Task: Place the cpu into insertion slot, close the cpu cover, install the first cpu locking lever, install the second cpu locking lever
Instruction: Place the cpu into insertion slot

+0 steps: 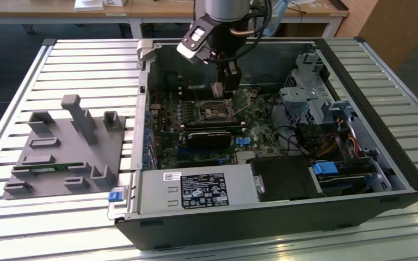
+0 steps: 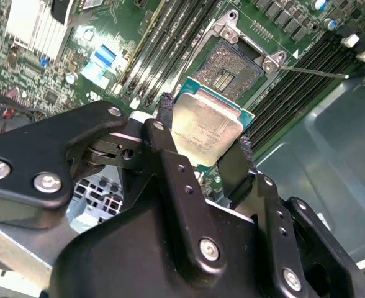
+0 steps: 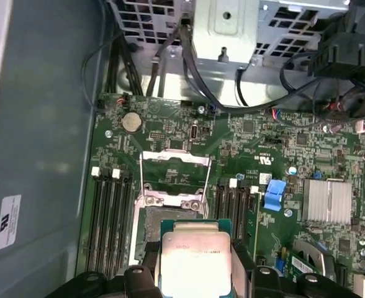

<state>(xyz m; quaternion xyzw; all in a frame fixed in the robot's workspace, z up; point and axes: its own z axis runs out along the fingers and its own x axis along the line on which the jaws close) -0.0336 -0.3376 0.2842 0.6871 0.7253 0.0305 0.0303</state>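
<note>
Two black fingers [image 2: 176, 167] of the gripper [image 2: 205, 126] pinch the cpu [image 2: 208, 130] by opposite edges, and from my station I can see its dull silver face turned toward both wrist cameras. In the first wrist view the cpu [image 3: 196, 264] sits between the fingers [image 3: 139, 278] and overlaps the near edge of the insertion slot [image 3: 153, 222], whose dark centre lies bare, so the chip is not seated. The second wrist view shows the same slot [image 2: 235, 67] just beside the chip, with its pin field uncovered. I see the cpu cover [image 3: 175, 157] swung up off the slot as a thin silver frame on the far side from the chip. A thin metal lever [image 2: 313, 71] sticks out sideways from the slot's corner. Long black memory slots [image 3: 111, 217] flank the slot on the green circuit board [image 3: 257, 149], and a blue connector [image 3: 274, 194] and a finned heat sink [image 3: 327, 200] lie further along the board. In the exterior view the gripper [image 1: 227, 82] hangs inside the open computer case [image 1: 267, 217], close over the insertion slot [image 1: 215, 111]. The case lies on a slatted metal desk [image 1: 85, 60], and a grey fixture block [image 1: 71, 147] stands at the exterior view's left, apart from the case.
</note>
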